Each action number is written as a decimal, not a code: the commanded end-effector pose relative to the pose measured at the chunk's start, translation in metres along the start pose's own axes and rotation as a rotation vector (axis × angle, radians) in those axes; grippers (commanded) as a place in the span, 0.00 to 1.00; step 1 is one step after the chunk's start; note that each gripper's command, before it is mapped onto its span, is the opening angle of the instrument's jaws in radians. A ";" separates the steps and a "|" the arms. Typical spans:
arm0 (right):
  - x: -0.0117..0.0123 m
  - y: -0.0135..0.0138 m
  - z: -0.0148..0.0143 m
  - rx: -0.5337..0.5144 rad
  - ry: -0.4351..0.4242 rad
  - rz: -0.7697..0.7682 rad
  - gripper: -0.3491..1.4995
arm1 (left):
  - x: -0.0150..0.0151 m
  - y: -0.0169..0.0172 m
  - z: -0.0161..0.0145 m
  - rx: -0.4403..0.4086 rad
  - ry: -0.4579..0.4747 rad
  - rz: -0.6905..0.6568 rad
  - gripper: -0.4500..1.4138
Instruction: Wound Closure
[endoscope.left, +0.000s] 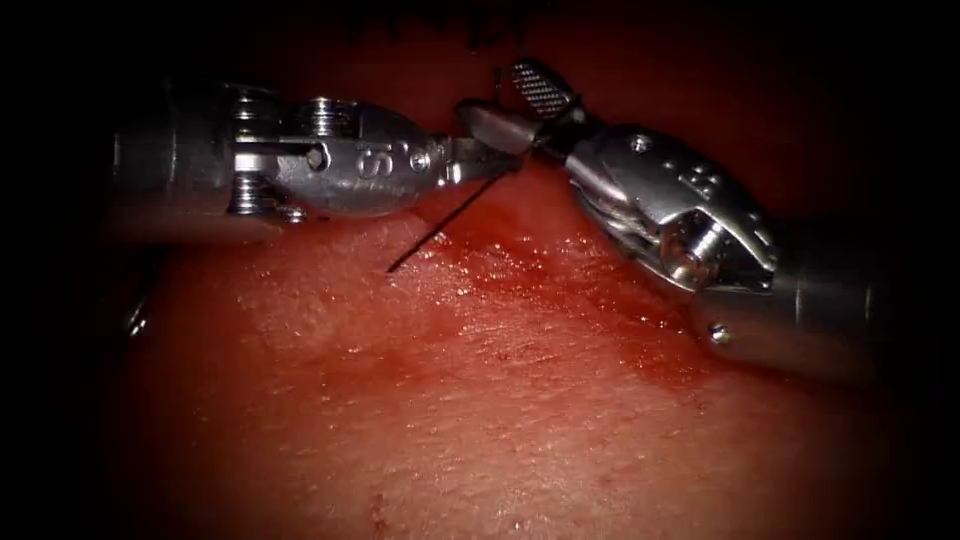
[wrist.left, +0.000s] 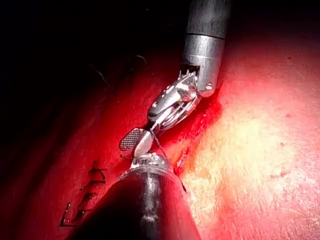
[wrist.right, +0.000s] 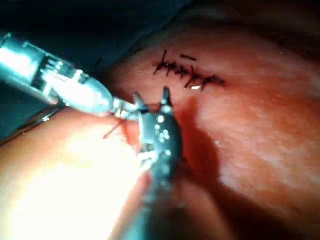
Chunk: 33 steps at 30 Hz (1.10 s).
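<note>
At upper centre of the endoscope frame, the left tool (endoscope.left: 480, 165) pinched a thread (endoscope.left: 445, 222) that slanted down-left onto the tissue (endoscope.left: 520, 400), while the right tool (endoscope.left: 520, 108), jaws spread, straddled it at the left tool's tip.

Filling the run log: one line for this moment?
left end effector: shut on thread | right end effector: open, holds nothing | thread end hangs over tissue
</note>
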 end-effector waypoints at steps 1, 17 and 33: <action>-0.0012 -0.0006 0.0014 0.008 -0.007 0.008 0.69 | 0.0000 0.0002 0.0007 -0.001 -0.001 0.003 0.00; -0.0025 -0.0004 0.0023 -0.021 -0.042 -0.009 0.67 | -0.0023 0.0003 0.0019 -0.027 -0.026 -0.005 0.00; -0.0012 -0.0024 0.0022 -0.019 0.030 -0.058 0.00 | -0.0034 0.0005 0.0021 -0.034 -0.032 -0.004 0.00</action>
